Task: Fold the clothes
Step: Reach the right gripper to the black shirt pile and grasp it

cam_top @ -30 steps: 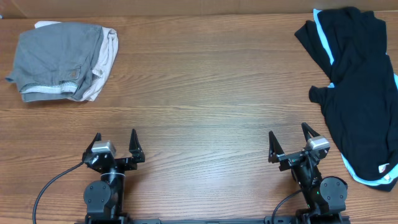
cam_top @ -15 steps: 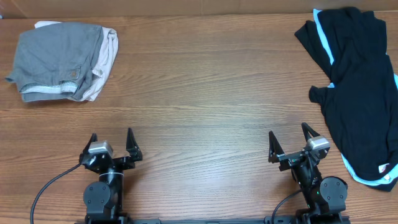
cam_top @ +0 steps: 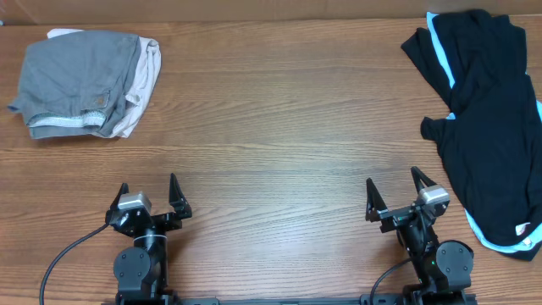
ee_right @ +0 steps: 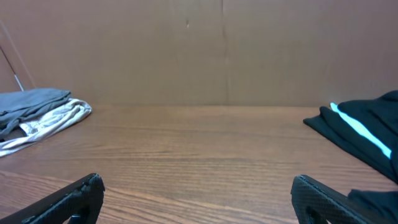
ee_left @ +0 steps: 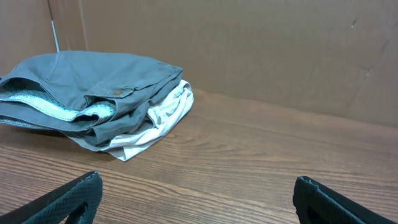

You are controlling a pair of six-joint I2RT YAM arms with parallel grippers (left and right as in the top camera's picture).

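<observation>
A folded pile of grey shorts over a cream garment (cam_top: 85,80) lies at the far left of the wooden table; it also shows in the left wrist view (ee_left: 93,99) and in the right wrist view (ee_right: 37,115). A crumpled black garment with light-blue trim (cam_top: 487,119) lies spread at the far right; its edge shows in the right wrist view (ee_right: 364,134). My left gripper (cam_top: 148,193) is open and empty near the front edge, well short of the grey pile. My right gripper (cam_top: 395,193) is open and empty, just left of the black garment.
A brown cardboard wall (ee_right: 224,50) stands along the table's back edge. Bare wood (cam_top: 279,127) lies between the two piles. A black cable (cam_top: 63,258) runs from the left arm's base.
My left gripper has swung slightly to the left. The right arm and both piles of clothes have not moved.
</observation>
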